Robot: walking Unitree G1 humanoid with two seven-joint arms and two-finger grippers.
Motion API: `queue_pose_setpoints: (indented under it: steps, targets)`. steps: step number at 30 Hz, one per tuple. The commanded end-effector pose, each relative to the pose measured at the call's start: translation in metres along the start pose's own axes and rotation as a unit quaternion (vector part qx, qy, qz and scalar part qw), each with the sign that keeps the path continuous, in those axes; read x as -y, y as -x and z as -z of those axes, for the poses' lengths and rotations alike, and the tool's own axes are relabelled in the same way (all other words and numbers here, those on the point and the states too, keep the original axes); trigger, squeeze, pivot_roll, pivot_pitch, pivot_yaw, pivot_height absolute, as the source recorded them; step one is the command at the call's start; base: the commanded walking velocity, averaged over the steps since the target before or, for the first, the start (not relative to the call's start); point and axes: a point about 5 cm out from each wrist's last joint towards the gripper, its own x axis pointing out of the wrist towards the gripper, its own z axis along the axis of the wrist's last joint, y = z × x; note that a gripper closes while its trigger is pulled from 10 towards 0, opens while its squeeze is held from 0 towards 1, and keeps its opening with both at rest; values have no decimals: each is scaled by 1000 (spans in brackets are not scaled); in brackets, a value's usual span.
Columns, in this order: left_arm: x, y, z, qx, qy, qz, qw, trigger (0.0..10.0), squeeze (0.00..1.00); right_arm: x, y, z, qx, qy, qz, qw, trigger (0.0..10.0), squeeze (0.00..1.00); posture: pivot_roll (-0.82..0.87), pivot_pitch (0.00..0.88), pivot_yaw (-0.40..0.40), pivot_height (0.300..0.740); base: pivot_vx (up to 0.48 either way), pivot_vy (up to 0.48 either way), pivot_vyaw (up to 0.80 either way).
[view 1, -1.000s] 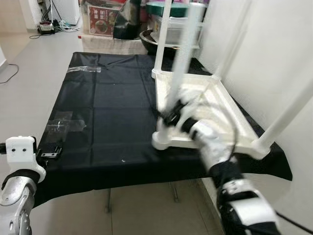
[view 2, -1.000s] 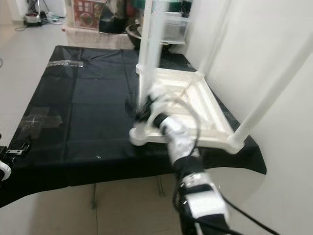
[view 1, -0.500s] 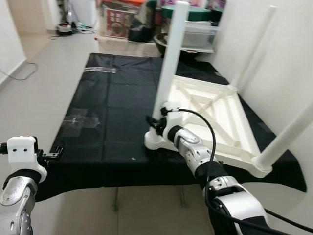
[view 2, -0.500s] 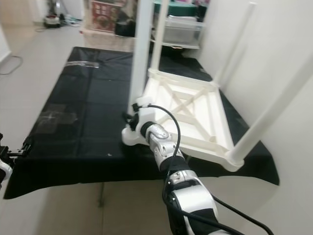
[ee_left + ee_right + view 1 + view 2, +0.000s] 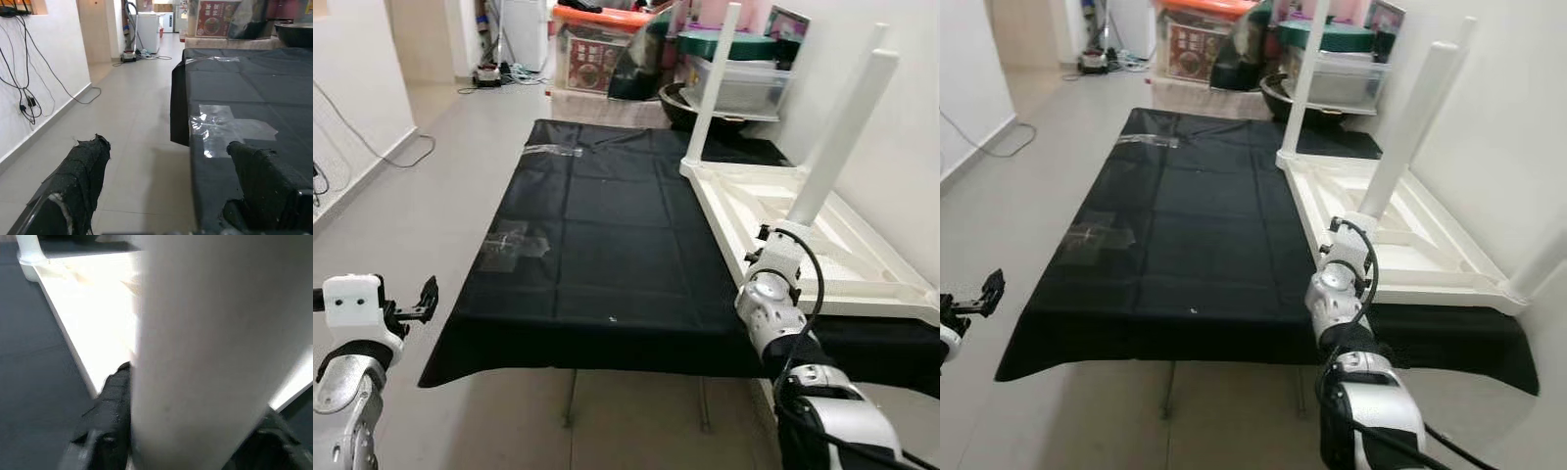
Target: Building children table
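**Right gripper clamped on near table leg, camera swung since last frame**

Since half a second ago your head view has panned, so the whole scene sits differently; don't read that as the table moving. Your right arm has pulled back toward the near right edge, wrist now at the base of the near leg.

Children's table (image 5: pixel 822 235) lies upside down on the right side of the black cloth (image 5: pixel 597 235), white legs pointing up. Near leg (image 5: pixel 837 137) leans slightly to the right as it rises. Far leg (image 5: pixel 713 83) stands at the far corner of the frame.

Right gripper (image 5: pixel 195 431): in the wrist view its black fingers (image 5: pixel 110 416) sit on either side of the near leg, pressed against it. Closed around the leg.

Left gripper (image 5: pixel 166 181): low at the near left, just off the cloth's near left corner, above the tiled floor (image 5: pixel 132 147). Fingers spread wide, holding nothing.

Clear tape patch (image 5: pixel 514 245) is stuck on the cloth's left part. Storage boxes (image 5: pixel 607 54) sit beyond the far end.
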Motion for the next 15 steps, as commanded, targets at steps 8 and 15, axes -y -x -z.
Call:
queue_pose_setpoints:
  steps: [8, 15]
  targets:
    - [0, 1, 6, -11, -4, -2, 1000, 10000, 0, -18, 12, 4, 35, 39, -54, 997, 10000, 1000, 83, 0, -126, 740, 0, 0, 0]
    - [-2, 3, 6, -11, -10, -8, 1000, 10000, 0, -6, 27, -7, 96, 52, -68, 992, 10000, 1000, 71, 0, -122, 740, 0, 0, 0]
